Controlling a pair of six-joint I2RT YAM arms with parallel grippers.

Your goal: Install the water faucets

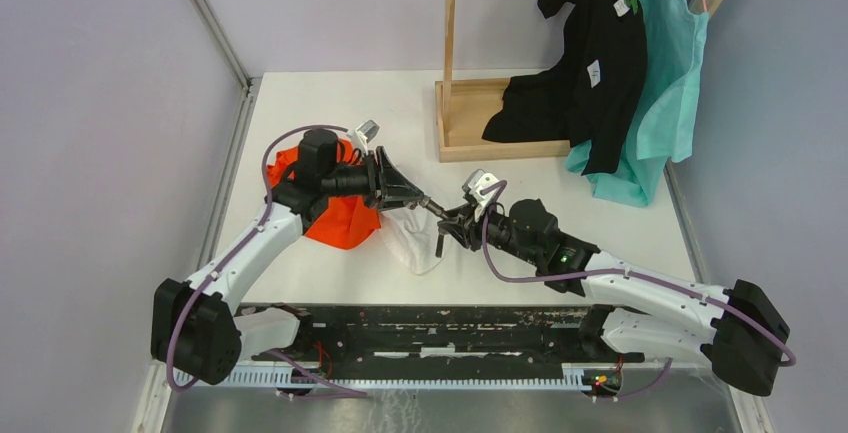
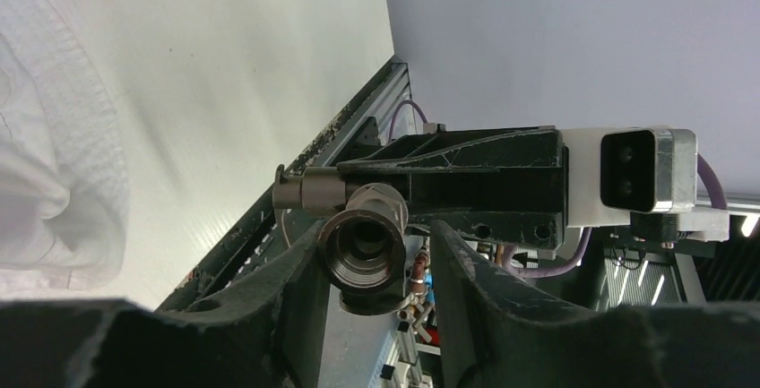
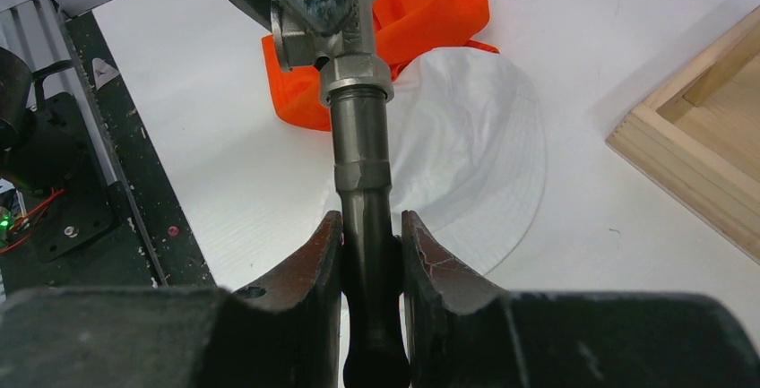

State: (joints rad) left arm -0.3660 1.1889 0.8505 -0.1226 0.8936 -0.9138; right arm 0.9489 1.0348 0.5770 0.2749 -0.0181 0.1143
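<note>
You have one faucet here, in two parts: one valve (image 3: 345, 47) and one pipe (image 3: 361, 182). They are joined at an angle. The faucet is held up off the counter (image 1: 330, 113), between the two arms and above the one white hat (image 1: 415, 243).

Your right pincer (image 3: 370, 222) is clamped on the pipe's lower end, one finger pressed to each side. Your left pincer (image 2: 376, 236) is at the valve, with a finger on either side of its open threaded mouth. One finger touches the valve, but the other seems to stand a little off it. From these views you cannot tell whether that pincer is gripping or only bracketing the valve.

One orange cloth (image 1: 340, 215) lies crumpled on the counter, under the left arm and touching the hat.

There is one container, a shallow wooden tray (image 1: 465, 113) at the far side, with one upright post (image 1: 451, 13) rising from its left end. The hem of one black shirt (image 1: 590, 53) drapes into the tray's right part, and the left part shows bare wood. One teal garment (image 1: 665, 73) hangs just beside the shirt, outside the tray.
</note>
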